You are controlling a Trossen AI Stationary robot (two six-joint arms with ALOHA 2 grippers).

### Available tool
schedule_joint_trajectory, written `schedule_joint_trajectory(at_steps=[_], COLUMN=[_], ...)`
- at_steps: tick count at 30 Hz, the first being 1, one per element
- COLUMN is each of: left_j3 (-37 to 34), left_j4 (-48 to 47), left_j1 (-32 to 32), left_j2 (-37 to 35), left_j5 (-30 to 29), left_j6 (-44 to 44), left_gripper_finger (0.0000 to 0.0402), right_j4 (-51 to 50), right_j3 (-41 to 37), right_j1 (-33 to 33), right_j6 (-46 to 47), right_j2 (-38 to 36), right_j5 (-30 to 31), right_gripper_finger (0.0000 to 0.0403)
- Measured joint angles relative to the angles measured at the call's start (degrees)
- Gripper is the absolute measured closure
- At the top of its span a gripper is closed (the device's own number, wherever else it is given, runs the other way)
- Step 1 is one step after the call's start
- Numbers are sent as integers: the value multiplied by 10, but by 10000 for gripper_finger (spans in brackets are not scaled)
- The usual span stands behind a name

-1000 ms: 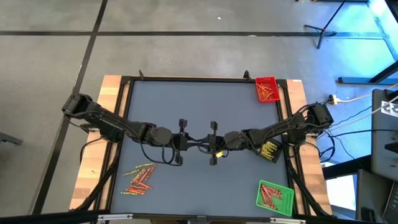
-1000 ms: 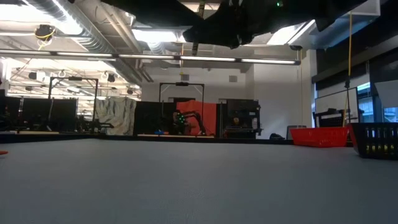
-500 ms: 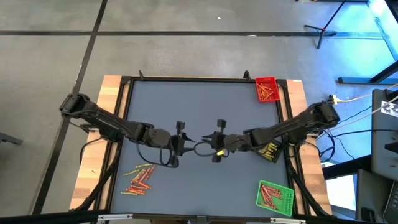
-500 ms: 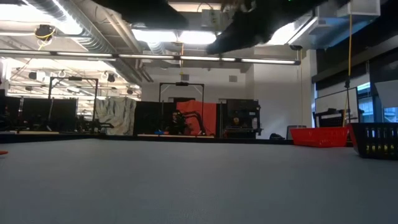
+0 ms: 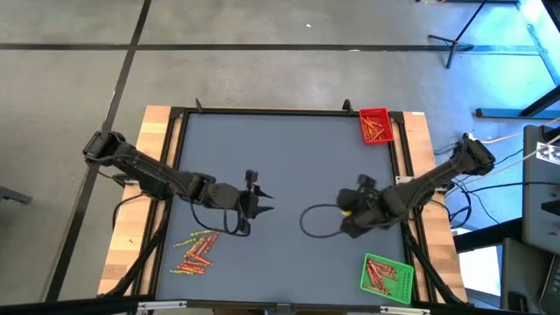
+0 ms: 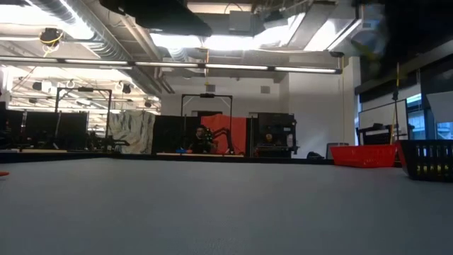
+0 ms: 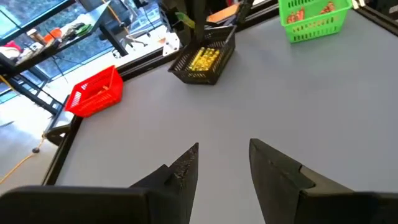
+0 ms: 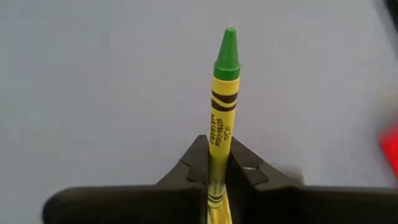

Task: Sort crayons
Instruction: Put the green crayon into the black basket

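A crayon (image 8: 222, 106) with a yellow wrapper and a green tip sticks out of my right gripper (image 8: 216, 163), which is shut on it. That gripper (image 5: 346, 210) hangs over the table's right half. My left gripper (image 7: 224, 155) stands open over the table's middle (image 5: 262, 203), with nothing between its fingers. A pile of red, orange and yellow crayons (image 5: 196, 250) lies flat on the table at the near left, clear of both grippers. My right gripper pinches the crayon's wrapped lower part (image 8: 217, 149) between its two fingers. The crayon lies along the fingers, and its green tip (image 8: 227, 46) points out past them. It is lifted clear of the table.
A red tray (image 5: 374, 125) with crayons stands at the far right corner, and a green tray (image 5: 386, 275) with crayons at the near right. A black tray (image 7: 202, 61) of yellow crayons stands by the right edge, under my right arm. Bare grey tabletop (image 5: 280, 149) lies between.
My right gripper has pulled away from my left gripper at the table's middle and gone toward the right edge, carrying the crayon. My left gripper has drawn back slightly toward the left.
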Motion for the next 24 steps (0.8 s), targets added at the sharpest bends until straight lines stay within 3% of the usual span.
schedule_joint_trajectory(at_steps=[6, 15, 24], left_j3=[0, 0, 0], left_j4=[0, 3, 10], left_j1=[0, 0, 0], left_j2=[0, 0, 0], left_j5=[1, 1, 1], left_j6=[10, 10, 11], left_gripper_finger=[276, 277, 277], right_j4=[-125, -110, -39], right_j3=[-13, -132, -212], right_j1=[44, 60, 60], right_j6=[149, 236, 250], right_j2=[-8, -30, -30], right_j5=[-57, -139, -170], right_gripper_finger=[380, 373, 375])
